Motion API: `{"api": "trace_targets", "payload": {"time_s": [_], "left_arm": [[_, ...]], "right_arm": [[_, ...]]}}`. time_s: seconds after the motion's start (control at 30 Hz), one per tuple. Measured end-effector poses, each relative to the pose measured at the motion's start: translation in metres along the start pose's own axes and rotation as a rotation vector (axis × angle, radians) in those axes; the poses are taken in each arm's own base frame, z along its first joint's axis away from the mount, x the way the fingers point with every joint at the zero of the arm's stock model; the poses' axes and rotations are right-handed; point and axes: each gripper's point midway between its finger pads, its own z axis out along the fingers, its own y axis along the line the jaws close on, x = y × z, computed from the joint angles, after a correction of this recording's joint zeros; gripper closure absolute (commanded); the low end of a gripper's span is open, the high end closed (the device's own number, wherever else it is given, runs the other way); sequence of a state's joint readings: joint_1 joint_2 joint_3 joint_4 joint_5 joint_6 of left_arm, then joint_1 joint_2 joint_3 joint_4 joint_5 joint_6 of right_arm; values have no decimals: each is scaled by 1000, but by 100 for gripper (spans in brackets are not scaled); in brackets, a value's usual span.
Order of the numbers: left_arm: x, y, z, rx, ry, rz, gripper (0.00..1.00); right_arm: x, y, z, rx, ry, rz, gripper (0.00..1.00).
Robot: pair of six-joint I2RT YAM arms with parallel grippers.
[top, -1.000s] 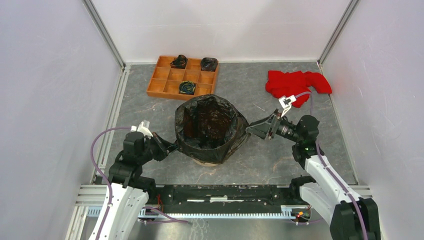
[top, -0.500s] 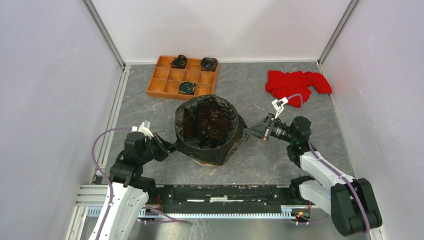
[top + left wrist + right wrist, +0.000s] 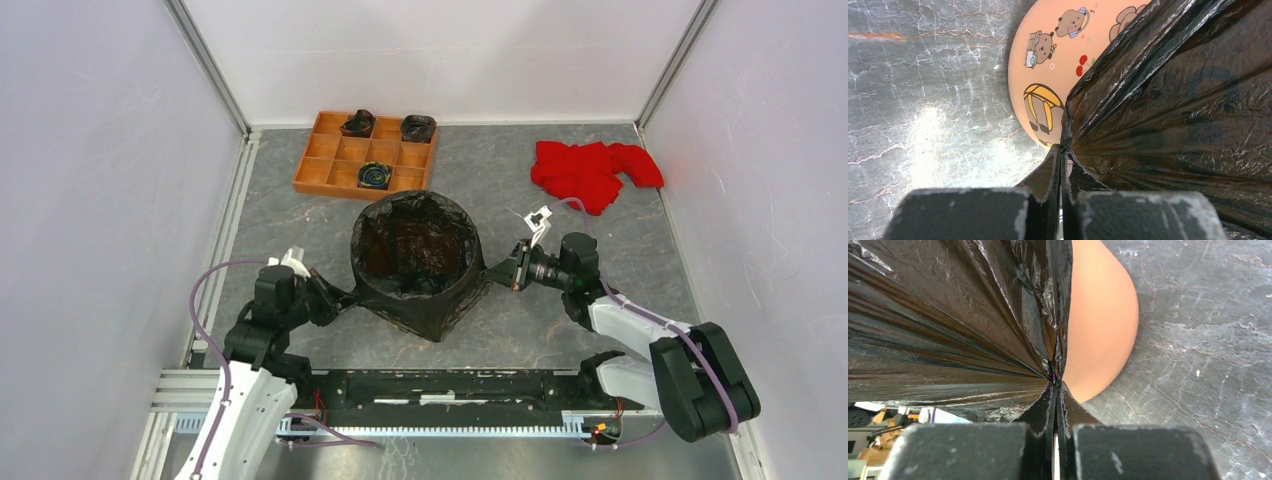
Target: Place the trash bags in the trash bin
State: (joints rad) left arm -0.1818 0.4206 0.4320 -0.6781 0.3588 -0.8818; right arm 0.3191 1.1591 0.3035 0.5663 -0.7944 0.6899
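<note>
Starting with the trash bag: where does it stand? — Senior

Mid-bench, drawn over the trash bin, with its skirt hanging down the outside. The mouth is open and faces straight up. The bin's peach wall shows beside the film in both wrist views, and the left side carries cartoon bear prints. — Inspector

Long axis? — Senior

Left to right. The film is pulled to a taut point on each flank, and pleats fan from each point back toward the rim. — Inspector

What holds those points? — Senior

The left tool is clamped on the left point, jaws pressed together on a fold of film, just beside the bin wall. The right tool is clamped likewise on the right point. The two face each other across the bin, low and roughly level. — Inspector

Surroundings? — Senior

The bench is grey and marbled. A wooden tray sits behind the bin toward the far wall, and three of its compartments each hold a rolled black bundle. A red cloth lies at the far right, well apart from the bin. — Inspector
</note>
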Motion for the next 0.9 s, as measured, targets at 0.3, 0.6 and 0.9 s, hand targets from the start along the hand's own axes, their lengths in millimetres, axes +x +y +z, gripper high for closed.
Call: {"api": "trace_targets", "payload": {"time_s": [0.3, 0.6, 0.9], "left_arm": [[0, 4, 2, -22, 2, -8, 98], [2, 26, 5, -136, 11, -39, 74], [-35, -2, -41, -158, -174, 7, 23]], "right_arm": [[23, -24, 3, 109, 69, -43, 87], [31, -32, 11, 159, 126, -82, 71], [20, -30, 19, 186, 137, -141, 42]]}}
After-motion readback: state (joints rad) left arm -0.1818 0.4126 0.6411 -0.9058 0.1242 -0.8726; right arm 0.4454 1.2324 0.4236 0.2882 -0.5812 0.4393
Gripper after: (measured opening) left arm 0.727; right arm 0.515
